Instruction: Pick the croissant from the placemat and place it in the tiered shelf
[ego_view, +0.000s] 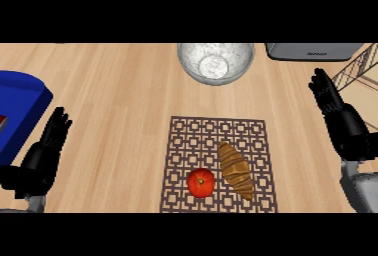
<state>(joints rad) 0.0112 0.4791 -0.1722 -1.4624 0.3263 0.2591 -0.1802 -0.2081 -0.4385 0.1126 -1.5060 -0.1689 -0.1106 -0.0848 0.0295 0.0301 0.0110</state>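
croissant (236, 170) lies on patterned placemat (215, 135), right half, long axis running up-down, slightly slanted. red tomato (201, 182) just beside it on left, small gap between. left robot hand (40, 155) at view's left edge, fingers straight, holding nothing. right robot hand (339, 117) at right edge, fingers straight, empty. wire frame at upper right, probably tiered shelf (358, 70), mostly cut off. metal bowl (215, 62) above placemat on wooden tabletop (118, 100). blue container (18, 112) at far left.

Placemat (218, 135) at centre of counter (118, 100) — croissant (236, 171) on its right half, tomato (201, 182) just left of that. Bowl (215, 62) behind placemat; tiered shelf (358, 70) far right — box (314, 51) beside it. Container (18, 112) far left.
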